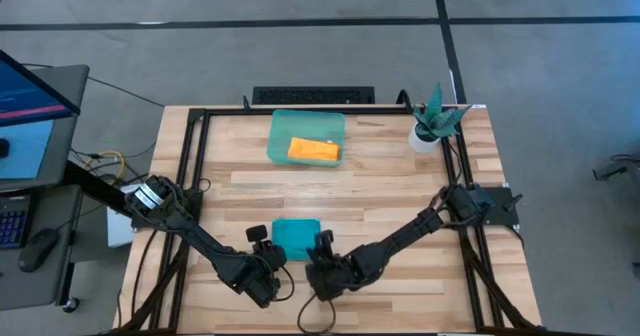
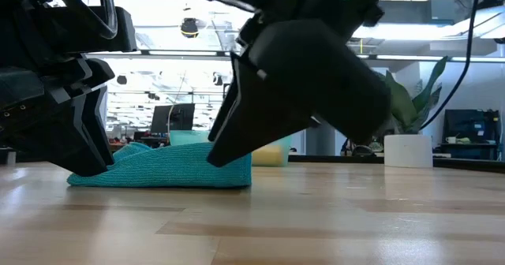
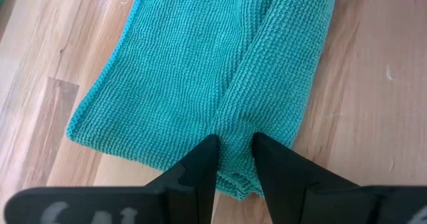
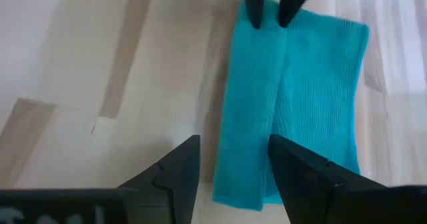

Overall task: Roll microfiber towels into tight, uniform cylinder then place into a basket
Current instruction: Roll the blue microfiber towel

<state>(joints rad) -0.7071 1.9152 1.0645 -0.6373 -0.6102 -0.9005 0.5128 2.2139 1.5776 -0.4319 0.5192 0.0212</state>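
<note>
The teal-blue microfiber towel [image 1: 296, 236] lies folded on the table near its front edge, with a raised fold running along it [image 3: 267, 64]. My left gripper [image 1: 270, 260] is shut on the left end of that fold. My right gripper [image 4: 232, 159] is open at the towel's right end [image 4: 241, 184]. Its fingers stand on either side of the fold, and I cannot tell whether they touch it. The orange towel [image 1: 314, 150] lies inside the pale-green basket [image 1: 280, 126] at the table's far middle. My left gripper pinches the raised fold of the teal towel at its left end [image 3: 233, 143] between its two fingers; it is several layers of cloth. The fingers [image 3: 200, 164] slant down from the table's near left. The towel [image 2: 166, 170] lies on the table, humped up at the pinch.
A small white pot with a green plant [image 1: 430, 128] stands at the far right corner. A black frame [image 1: 190, 156] runs along the table's edges. Bare wood [image 1: 400, 186] lies between the teal towel and the basket.
</note>
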